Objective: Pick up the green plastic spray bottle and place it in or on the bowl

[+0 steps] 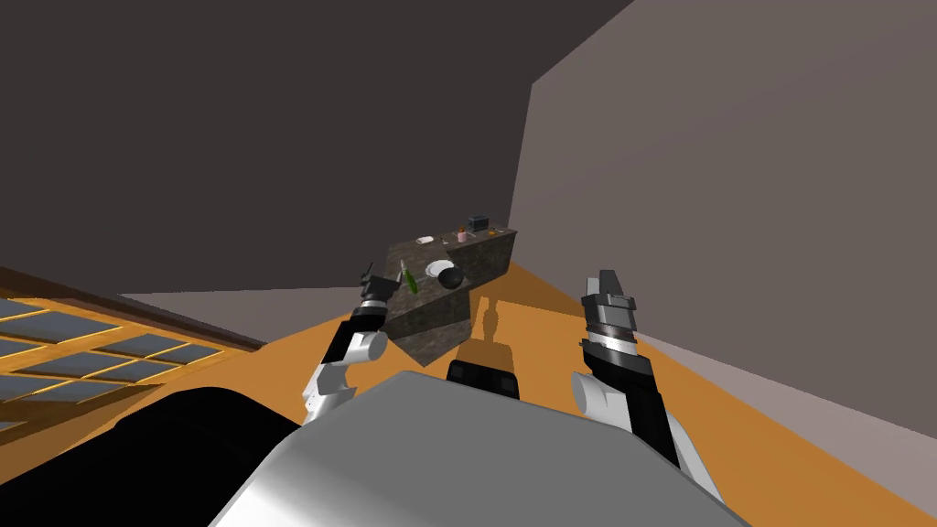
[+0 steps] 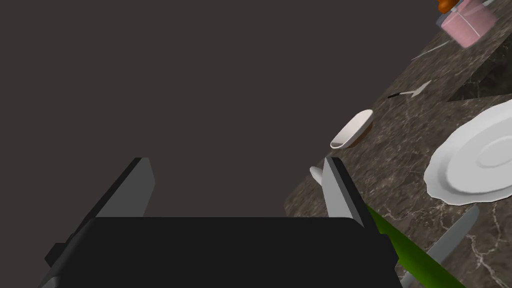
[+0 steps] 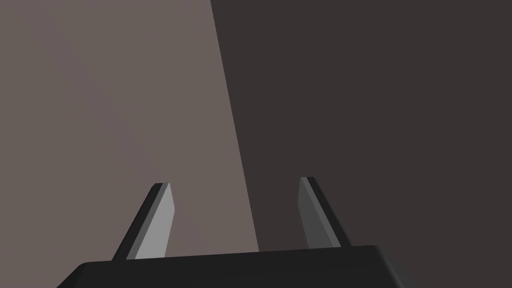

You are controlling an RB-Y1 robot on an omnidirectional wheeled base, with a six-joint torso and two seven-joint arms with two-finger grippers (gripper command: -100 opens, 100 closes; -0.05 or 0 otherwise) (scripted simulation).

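The green spray bottle with a pale top stands on the near end of a dark marble counter. Just right of it are a black bowl and a white plate. My left gripper hovers at the counter's left edge, close to the bottle. In the left wrist view this gripper is open with nothing between its fingers. The green bottle lies just outside one finger, partly hidden by it. My right gripper is raised off to the right, open and empty.
On the counter near the bottle lie a white plate, a grey knife and a small white dish. Farther back are a pink cup and a dark box. Orange floor surrounds the counter; a window lies far left.
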